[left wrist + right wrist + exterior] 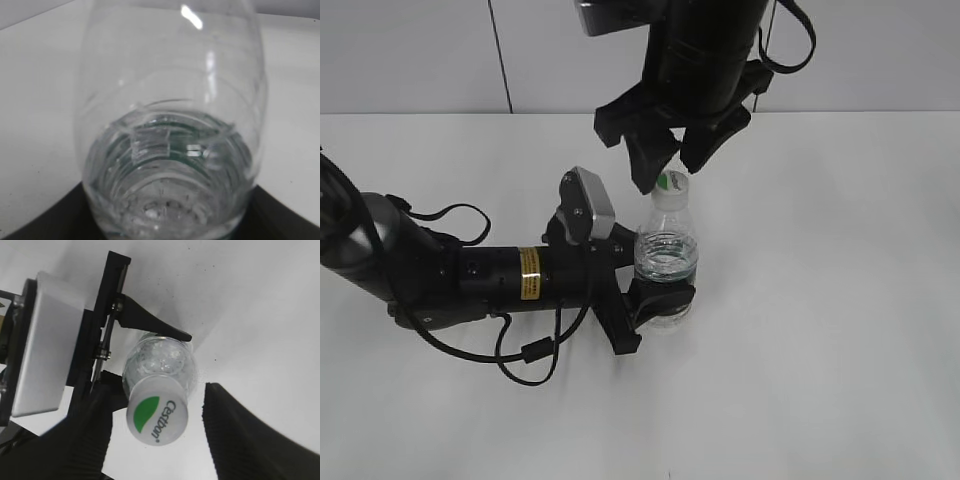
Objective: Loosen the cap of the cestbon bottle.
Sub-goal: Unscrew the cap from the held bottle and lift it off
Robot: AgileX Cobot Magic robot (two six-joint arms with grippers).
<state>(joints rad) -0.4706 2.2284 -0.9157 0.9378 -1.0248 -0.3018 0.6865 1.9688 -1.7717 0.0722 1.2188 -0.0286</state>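
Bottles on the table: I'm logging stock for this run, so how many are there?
1. The cestbon bottle stands upright mid-table, clamped by the left tool, its cap between the open fingers of the right tool. No others show.

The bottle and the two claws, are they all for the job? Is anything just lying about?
For the job:
- bottle
- cap
- left gripper, clamped on the bottle
- right gripper, open around the cap

Just lying about:
- nothing besides the bare table
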